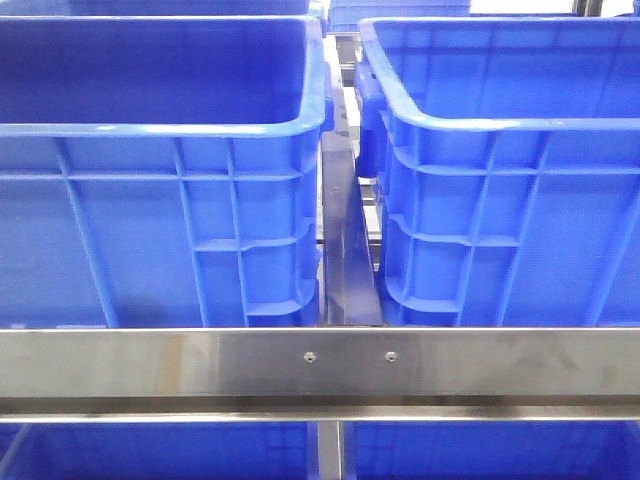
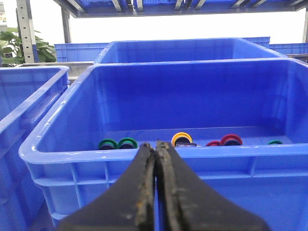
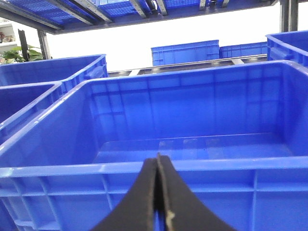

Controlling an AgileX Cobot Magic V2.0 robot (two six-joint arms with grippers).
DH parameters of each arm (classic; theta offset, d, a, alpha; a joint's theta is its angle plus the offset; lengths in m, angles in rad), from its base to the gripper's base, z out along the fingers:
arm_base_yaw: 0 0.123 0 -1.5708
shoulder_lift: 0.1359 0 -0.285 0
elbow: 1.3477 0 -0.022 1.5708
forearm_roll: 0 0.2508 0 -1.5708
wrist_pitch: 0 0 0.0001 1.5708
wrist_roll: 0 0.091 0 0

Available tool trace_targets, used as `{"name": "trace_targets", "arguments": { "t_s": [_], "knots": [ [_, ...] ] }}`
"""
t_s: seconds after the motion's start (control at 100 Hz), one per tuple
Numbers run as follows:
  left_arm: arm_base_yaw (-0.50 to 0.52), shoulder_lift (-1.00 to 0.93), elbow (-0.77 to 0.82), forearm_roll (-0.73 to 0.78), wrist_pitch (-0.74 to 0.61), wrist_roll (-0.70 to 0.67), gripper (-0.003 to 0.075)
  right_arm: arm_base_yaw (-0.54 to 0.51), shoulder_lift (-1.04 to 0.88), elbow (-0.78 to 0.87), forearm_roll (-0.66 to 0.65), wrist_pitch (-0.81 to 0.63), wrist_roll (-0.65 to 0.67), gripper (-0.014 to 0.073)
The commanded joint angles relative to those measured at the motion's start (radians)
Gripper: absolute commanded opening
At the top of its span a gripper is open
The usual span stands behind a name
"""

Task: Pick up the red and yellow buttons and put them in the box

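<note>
In the left wrist view a deep blue crate holds small round buttons on its floor: a yellow button, a red button with a second red one beside it, and green ones. My left gripper is shut and empty, just outside that crate's near rim. In the right wrist view my right gripper is shut and empty in front of another blue box, whose floor shows nothing. The front view shows two crates but no gripper and no buttons.
More blue crates stand beside and behind. A steel rail crosses in front of the crates, with a narrow gap between them. Shelving runs overhead. A green plant stands far off.
</note>
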Motion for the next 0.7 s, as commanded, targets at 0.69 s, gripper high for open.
{"name": "trace_targets", "arguments": {
  "t_s": [0.69],
  "knots": [
    [0.001,0.098,-0.285,-0.083,0.209,-0.013,-0.0019,0.003,-0.025,-0.019,-0.013,-0.086,-0.002,-0.0068]
  ]
}}
